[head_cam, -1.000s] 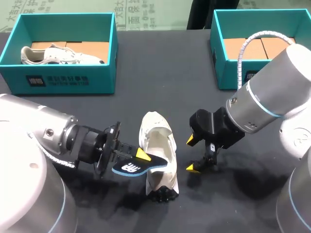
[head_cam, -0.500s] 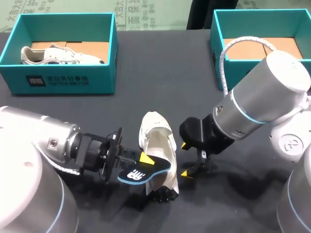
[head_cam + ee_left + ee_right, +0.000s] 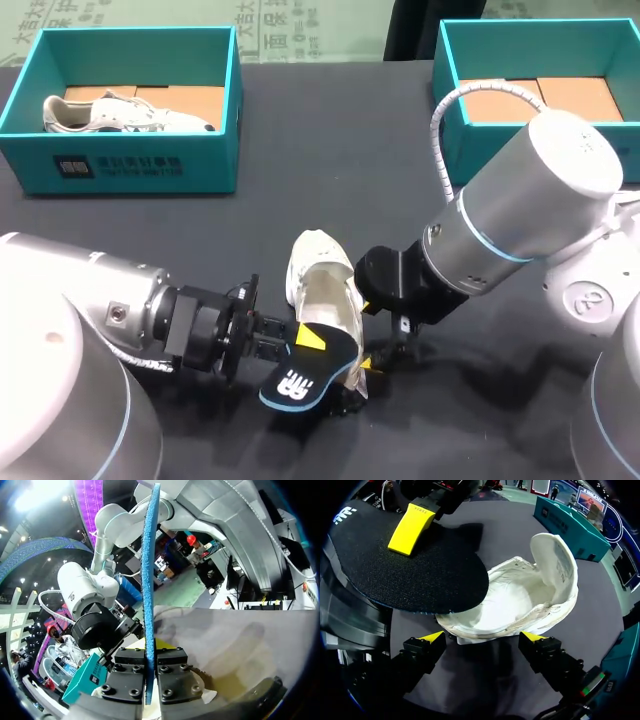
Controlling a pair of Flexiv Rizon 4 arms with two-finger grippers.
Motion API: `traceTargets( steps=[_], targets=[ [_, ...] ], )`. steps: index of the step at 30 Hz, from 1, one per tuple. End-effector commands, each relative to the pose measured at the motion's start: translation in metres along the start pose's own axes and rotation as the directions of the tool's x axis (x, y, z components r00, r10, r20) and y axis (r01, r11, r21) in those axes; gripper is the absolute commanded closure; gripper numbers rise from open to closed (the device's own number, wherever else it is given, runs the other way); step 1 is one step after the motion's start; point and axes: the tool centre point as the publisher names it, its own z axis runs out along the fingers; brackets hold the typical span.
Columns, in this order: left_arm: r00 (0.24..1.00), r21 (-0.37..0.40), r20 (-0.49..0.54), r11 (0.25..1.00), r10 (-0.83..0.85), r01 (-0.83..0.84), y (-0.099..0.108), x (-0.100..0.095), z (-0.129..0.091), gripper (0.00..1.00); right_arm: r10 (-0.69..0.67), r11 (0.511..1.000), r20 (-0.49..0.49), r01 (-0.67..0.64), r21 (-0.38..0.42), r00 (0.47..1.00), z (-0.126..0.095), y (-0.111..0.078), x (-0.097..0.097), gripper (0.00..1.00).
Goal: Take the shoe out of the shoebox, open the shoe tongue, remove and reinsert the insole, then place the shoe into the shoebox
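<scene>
Left fingers (image 3: 313, 338) clamped on insole (image 3: 300, 378), over the heel of shoe (image 3: 325, 290) on counter (image 3: 300, 180); shoe's length points away. Right fingers (image 3: 534, 637) apart, flanking its side.

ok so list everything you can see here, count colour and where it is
open shoe: 1, white, on the table between the two pincers, tongue folded back
insole: 1, black with a blue edge, held over the open shoe's near end
left shoebox: 1, teal, far left of the table
boxed shoe: 1, off-white, lying inside the left shoebox
right shoebox: 1, teal, far right, bare cardboard floor showing
table: 1, black
left pincer: 1, yellow tips, shut on the insole
right pincer: 1, yellow tips, open, right at the open shoe's side
</scene>
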Motion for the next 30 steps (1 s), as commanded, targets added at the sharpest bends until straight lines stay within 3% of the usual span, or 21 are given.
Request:
traceTargets(
  steps=[1, 15, 21, 30],
  targets=[
    [1.0, -0.011, 0.008, 1.0, 0.004, -0.004, 0.0, 0.003, 0.002, 1.0, 0.003, 1.0, 0.003, -0.003, -0.006, 1.0, 0.0, -0.002, 0.003, 0.0],
    [0.998, -0.02, 0.055, 1.0, 0.021, -0.02, 0.0, 0.003, 0.0, 1.0, 0.03, 1.0, 0.009, -0.03, -0.005, 1.0, -0.003, -0.003, 0.003, 0.0],
    [0.994, 0.028, 0.076, 0.997, -0.08, 0.078, 0.002, -0.003, 0.004, 1.0, 0.026, 1.0, 0.005, -0.026, -0.009, 1.0, -0.003, -0.004, 0.004, 0.0],
    [0.984, 0.024, 0.092, 0.988, -0.151, 0.15, 0.005, -0.013, 0.012, 1.0, 0.026, 1.0, 0.005, -0.026, -0.009, 1.0, -0.003, -0.004, 0.004, 0.0]
  ],
)
